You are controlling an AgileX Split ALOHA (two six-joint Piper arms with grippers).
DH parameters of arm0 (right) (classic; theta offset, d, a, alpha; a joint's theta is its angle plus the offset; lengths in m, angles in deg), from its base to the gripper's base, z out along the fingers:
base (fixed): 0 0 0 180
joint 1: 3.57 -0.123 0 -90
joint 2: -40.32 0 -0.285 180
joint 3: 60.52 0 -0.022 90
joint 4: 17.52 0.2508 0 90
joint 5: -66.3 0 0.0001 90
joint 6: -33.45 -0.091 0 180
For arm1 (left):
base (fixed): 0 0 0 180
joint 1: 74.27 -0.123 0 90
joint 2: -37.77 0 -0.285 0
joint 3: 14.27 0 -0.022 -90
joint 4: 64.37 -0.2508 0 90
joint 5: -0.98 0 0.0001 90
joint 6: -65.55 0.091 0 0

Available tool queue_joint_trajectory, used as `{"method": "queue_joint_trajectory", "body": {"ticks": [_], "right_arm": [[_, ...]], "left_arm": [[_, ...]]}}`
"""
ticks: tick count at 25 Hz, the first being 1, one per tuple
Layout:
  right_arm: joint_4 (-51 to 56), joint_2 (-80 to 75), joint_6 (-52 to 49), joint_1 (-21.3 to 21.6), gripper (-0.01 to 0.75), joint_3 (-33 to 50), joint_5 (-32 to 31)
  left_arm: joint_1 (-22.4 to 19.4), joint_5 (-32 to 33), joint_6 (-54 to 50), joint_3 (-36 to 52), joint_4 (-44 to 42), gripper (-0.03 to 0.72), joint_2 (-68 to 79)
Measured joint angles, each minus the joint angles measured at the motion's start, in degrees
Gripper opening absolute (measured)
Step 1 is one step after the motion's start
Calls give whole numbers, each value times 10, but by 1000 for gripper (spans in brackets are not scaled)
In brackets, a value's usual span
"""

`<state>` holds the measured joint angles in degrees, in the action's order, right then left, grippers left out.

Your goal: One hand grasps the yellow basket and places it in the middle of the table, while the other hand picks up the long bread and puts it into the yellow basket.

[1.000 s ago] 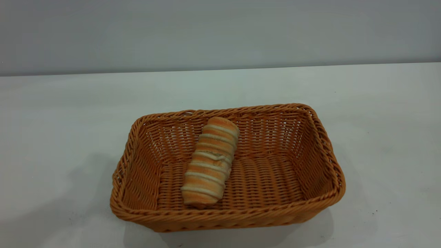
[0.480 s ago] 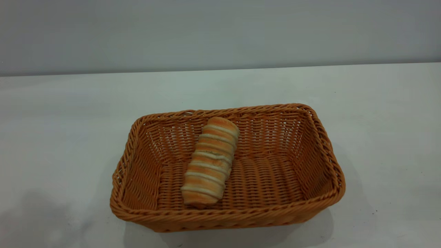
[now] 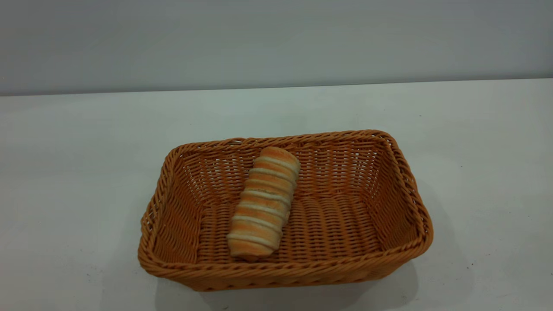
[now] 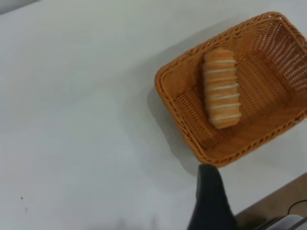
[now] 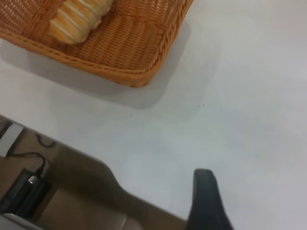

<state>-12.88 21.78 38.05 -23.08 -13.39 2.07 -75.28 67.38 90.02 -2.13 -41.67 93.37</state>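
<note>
The yellow basket (image 3: 406, 190) stands on the white table (image 3: 69, 172) near the middle, and nothing holds it. The long bread (image 3: 263, 203) lies inside it, one end leaning on the far wall. Both also show in the left wrist view, the basket (image 4: 182, 100) and the bread (image 4: 221, 88), and in the right wrist view, the basket (image 5: 144, 52) and the bread (image 5: 79, 19). My left gripper (image 4: 208, 191) hangs above the table's front edge, clear of the basket's corner. My right gripper (image 5: 205, 196) is near the front edge, well away from the basket. Neither gripper appears in the exterior view.
The table's front edge runs close to both grippers (image 5: 120, 191). Beyond it lie a brown floor, a black cable (image 5: 29, 160) and a grey device (image 4: 283, 223). A grey wall (image 3: 276, 39) stands behind the table.
A faint shadow on the table's front left slid toward the near edge and is gone now. The basket and bread have not moved.
</note>
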Motion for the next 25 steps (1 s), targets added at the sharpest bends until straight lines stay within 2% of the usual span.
{"method": "queue_joint_trajectory", "body": {"ticks": [9, 18, 25], "right_arm": [[6, 5, -7, 0, 510, 5, 2], [7, 5, -8, 0, 510, 5, -2], [5, 5, -8, 0, 510, 5, -9]], "left_arm": [[0, 3, -53, 9, -32, 554, -149], [0, 0, -92, 183, -75, 554, -303], [0, -1, -103, 285, -105, 554, -360]]}}
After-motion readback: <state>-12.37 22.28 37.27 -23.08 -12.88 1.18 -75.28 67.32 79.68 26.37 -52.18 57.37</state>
